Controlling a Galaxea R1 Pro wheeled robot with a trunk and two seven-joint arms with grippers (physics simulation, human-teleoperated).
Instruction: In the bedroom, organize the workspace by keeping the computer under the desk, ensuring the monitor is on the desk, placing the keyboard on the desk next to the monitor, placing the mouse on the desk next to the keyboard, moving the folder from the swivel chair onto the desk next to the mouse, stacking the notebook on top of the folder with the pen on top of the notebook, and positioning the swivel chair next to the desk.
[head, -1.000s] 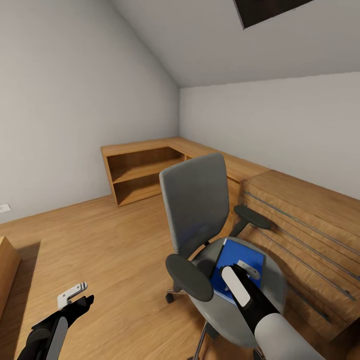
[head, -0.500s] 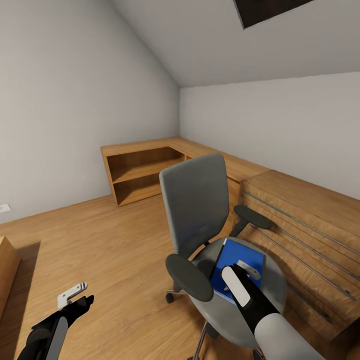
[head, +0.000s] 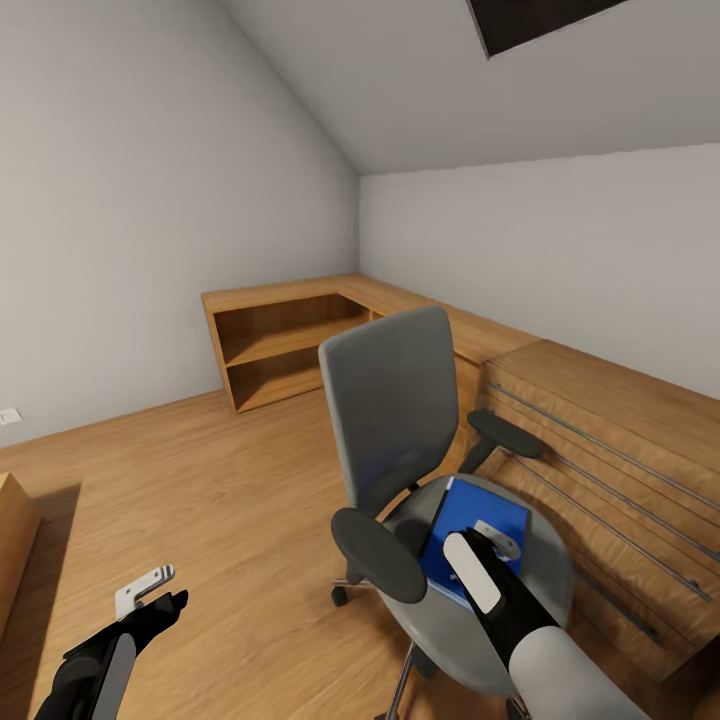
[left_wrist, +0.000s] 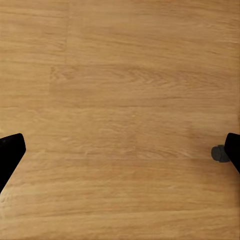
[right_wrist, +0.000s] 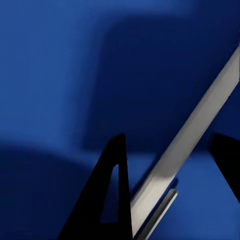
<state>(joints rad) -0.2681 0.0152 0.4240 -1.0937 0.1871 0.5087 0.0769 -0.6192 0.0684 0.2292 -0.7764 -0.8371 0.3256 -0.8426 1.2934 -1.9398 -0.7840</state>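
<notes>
Nothing moved; right claw (head: 497, 541) on folder (head: 462, 520), grip unclear; wrist view: left claw (left_wrist: 120, 152) spread over floor (left_wrist: 120, 75).

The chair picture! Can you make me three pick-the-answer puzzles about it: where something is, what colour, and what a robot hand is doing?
1. Where does the folder lie?
A. on the floor
B. on the swivel chair seat
C. on a shelf

2. What colour is the folder?
A. red
B. green
C. blue

3. The left end effector is
A. open over bare floor
B. shut on a pen
C. holding the chair

Answers: 1 B, it rests on the grey seat. 2 C, bright blue. 3 A, its fingers stand apart above wooden floor.
</notes>
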